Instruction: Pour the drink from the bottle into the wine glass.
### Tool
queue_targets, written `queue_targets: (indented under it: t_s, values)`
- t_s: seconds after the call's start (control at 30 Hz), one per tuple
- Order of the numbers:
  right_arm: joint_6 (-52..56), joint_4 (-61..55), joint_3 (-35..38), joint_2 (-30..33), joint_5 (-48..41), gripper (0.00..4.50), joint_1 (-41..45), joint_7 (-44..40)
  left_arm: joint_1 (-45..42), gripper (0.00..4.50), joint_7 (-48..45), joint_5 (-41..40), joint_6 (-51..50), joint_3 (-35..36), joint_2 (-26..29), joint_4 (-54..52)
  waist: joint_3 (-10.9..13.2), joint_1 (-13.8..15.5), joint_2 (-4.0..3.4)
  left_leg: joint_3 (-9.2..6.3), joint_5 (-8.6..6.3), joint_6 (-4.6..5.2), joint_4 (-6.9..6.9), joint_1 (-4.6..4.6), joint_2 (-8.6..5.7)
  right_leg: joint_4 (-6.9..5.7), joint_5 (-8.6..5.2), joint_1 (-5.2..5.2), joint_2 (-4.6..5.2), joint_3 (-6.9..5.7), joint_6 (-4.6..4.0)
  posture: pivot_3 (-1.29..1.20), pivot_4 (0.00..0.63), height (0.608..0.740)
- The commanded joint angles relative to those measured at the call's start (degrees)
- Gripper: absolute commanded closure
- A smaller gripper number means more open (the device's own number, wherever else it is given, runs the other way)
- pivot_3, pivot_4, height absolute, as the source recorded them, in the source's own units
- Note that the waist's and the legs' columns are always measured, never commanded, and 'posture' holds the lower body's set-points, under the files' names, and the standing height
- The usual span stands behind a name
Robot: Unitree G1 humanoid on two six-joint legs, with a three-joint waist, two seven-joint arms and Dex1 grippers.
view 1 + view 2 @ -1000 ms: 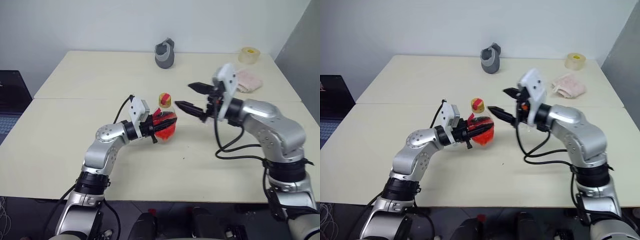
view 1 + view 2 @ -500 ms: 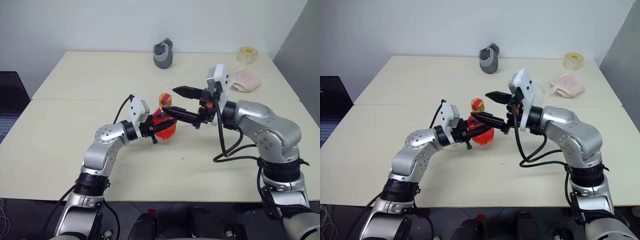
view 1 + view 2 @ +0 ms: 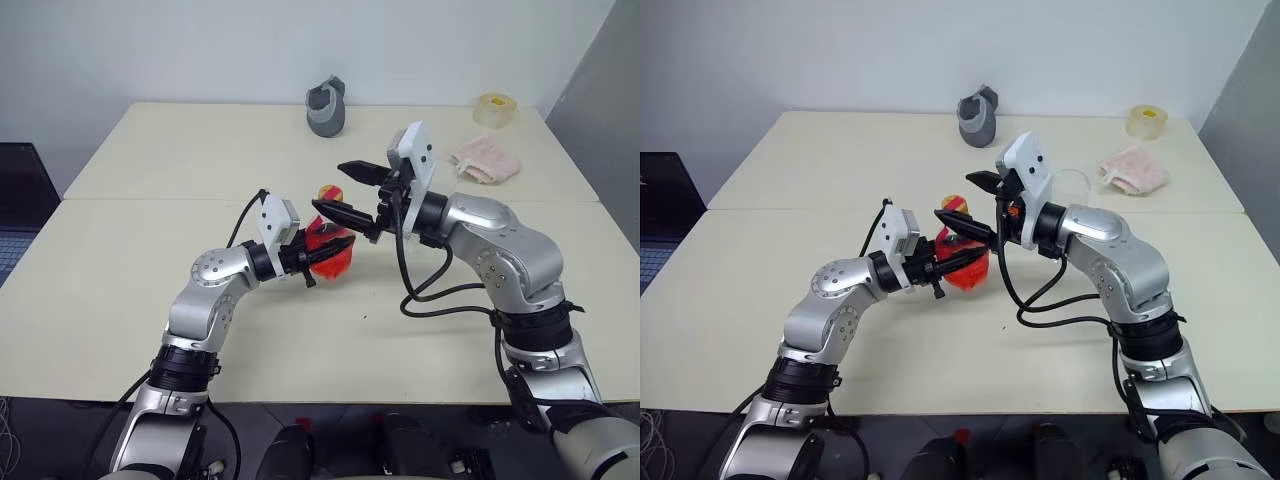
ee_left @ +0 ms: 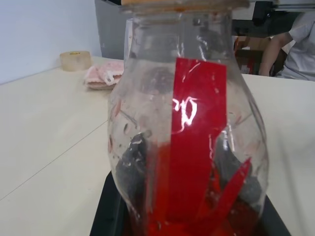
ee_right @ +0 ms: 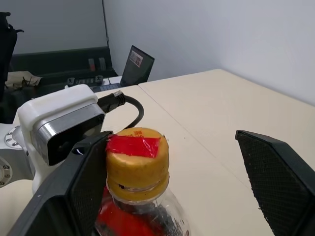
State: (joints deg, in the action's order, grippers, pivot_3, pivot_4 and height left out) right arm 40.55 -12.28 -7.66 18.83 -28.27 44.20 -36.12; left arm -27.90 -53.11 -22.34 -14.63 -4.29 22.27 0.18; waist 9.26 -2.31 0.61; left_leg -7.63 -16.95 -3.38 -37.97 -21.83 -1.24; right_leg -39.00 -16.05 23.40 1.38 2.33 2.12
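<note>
A: Where's the small clear plastic bottle with the red label and yellow cap (image 3: 328,243) sitting?

B: Table centre; left gripper (image 3: 322,252) is clamping its belly. Right gripper (image 5: 172,167) is hovering spread around the cap, at its 2 o'clock.

Bright, even, diffuse overhead light; soft faint shadows on the cream table (image 3: 120,300). Sharp in both head views. White glare streak on the bottle's (image 4: 189,147) red label (image 4: 194,128), clear wall speckled with reflections. Slightly soft background behind the yellow cap (image 5: 137,160).
</note>
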Motion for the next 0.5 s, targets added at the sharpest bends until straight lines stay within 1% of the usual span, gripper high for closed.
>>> queue_targets:
  t_s: [0.03,0.33,0.43,0.5]
  values:
    - [-0.7,-1.8,3.2,0.5,-0.2,0.27,0.8,1.1,-0.4,3.46,-0.7,-0.5,1.6,0.5,-0.1,-2.1,0.0,0.0,0.0,0.0,0.0,0.0,0.0,0.0,0.0,0.0,0.0,0.0,0.0,0.0,0.0,0.0,0.15,0.74]
    - [2.5,-5.6,7.3,7.7,-3.7,0.27,-3.6,-1.4,-0.6,3.46,-0.8,-0.5,1.7,0.8,0.2,-1.7,0.0,0.4,0.0,0.02,-0.03,0.06,-0.01,-0.01,-0.02,0.01,0.0,-0.01,0.02,0.0,0.0,0.0,0.15,0.74]
    - [4.7,-7.2,9.2,7.8,-7.7,0.27,-4.2,-2.3,-0.4,3.46,-0.8,-0.7,1.3,0.8,0.2,-2.4,0.0,0.3,0.0,0.03,-0.04,0.06,-0.01,-0.02,-0.02,0.01,0.0,-0.01,0.02,0.0,0.0,0.0,0.15,0.74]
    - [5.2,-8.2,9.3,7.7,-9.2,0.27,-4.4,-3.1,-0.5,3.46,-0.9,-0.7,1.2,0.7,0.2,-2.4,0.0,0.1,0.0,0.04,-0.04,0.07,0.01,0.0,0.01,0.01,0.0,-0.01,0.0,0.02,0.0,0.0,0.15,0.74]
